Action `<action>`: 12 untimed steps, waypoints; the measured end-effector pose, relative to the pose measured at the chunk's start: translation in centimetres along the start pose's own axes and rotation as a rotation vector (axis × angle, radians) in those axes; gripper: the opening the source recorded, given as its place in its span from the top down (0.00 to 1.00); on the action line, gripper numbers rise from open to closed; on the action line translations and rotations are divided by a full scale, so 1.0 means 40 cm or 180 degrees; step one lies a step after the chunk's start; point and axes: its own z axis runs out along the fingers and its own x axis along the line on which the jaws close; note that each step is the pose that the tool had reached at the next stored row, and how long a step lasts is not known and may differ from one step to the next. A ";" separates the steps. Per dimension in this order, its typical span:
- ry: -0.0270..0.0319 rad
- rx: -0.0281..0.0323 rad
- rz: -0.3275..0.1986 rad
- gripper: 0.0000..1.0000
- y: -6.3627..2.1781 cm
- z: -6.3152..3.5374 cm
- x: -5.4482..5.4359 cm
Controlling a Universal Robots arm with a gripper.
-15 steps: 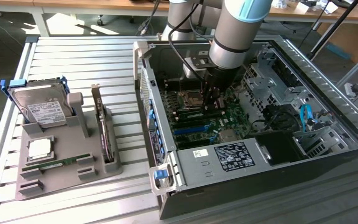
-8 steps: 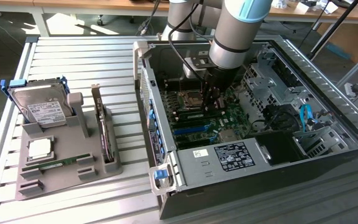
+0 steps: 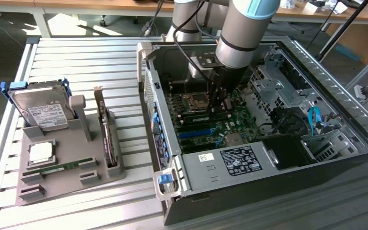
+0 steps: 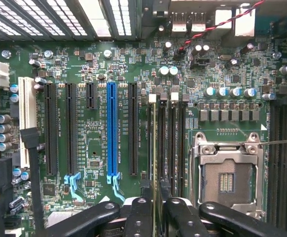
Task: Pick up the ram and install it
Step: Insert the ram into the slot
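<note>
Claw position: inside the open dark metal computer case, low over the green motherboard, beside the silver processor socket. Between its black fingers a long, thin green ram stick stands on edge in a black memory slot, next to the blue expansion slot. Fingers sit just beside the stick's edge; actual clamping cannot be told. On the slatted metal surface, towards its edge at the exterior view's left, a grey plastic holder carries a second green ram stick and a silver boxy hard drive.
</note>
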 end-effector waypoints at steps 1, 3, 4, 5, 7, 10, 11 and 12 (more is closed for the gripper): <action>0.0000 0.0000 0.0000 0.81 0.000 -0.004 0.000; -0.0001 0.0000 0.0000 0.81 0.000 -0.009 -0.001; 0.0000 0.0000 0.0000 0.81 0.000 -0.010 -0.002; 0.0000 0.0000 0.0000 0.81 0.000 -0.010 -0.006; 0.0000 0.0000 0.0000 0.89 0.000 -0.011 -0.010; 0.0000 0.0000 0.0000 0.90 -0.003 -0.012 -0.010; 0.0000 0.0000 0.0001 0.90 -0.007 -0.011 -0.010; 0.0000 -0.0001 0.0000 0.90 -0.014 -0.011 -0.011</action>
